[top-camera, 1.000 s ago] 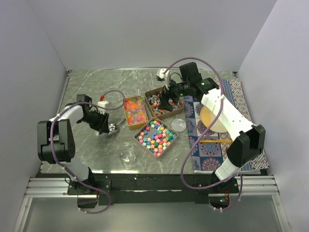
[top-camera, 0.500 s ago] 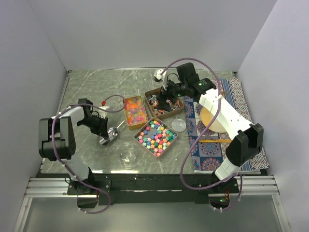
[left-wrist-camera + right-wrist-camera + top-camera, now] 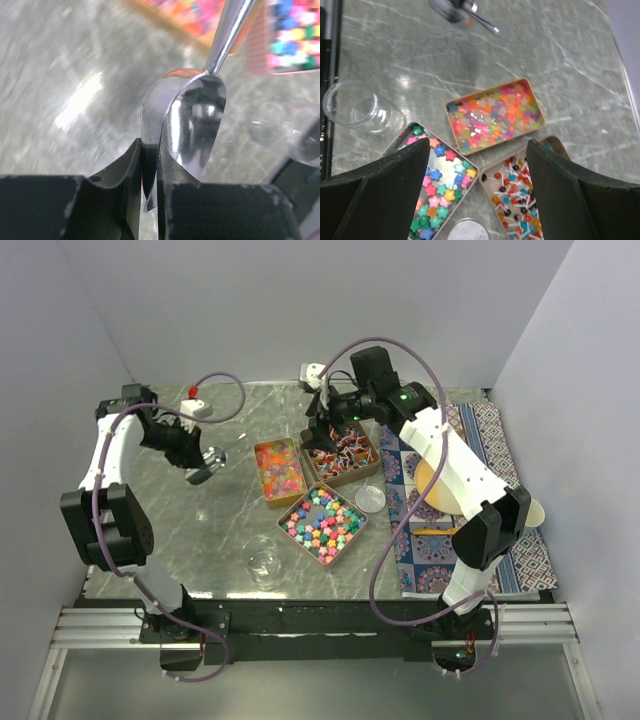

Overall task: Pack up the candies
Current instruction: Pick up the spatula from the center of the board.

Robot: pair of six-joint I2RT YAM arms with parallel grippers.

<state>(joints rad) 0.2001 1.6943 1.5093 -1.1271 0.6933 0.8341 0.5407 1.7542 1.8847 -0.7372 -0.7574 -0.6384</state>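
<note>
Pinching the bowl of a metal scoop (image 3: 195,117), the left gripper (image 3: 150,170) hangs over the marble table (image 3: 60,75). The right gripper (image 3: 477,150) spreads wide, holding nothing, above the candies (image 3: 495,115), which fill three open tins (image 3: 485,91) near a glass jar (image 3: 355,105).

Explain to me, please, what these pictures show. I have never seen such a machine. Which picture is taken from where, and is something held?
Two robot arms stand at the edge of a table. One picture looks down from above; the other two come from a camera on each wrist. The left gripper is shut on a metal scoop. The right gripper is open, above three tins of candies. A glass jar, a round lid and a patterned cloth also lie there.
</note>
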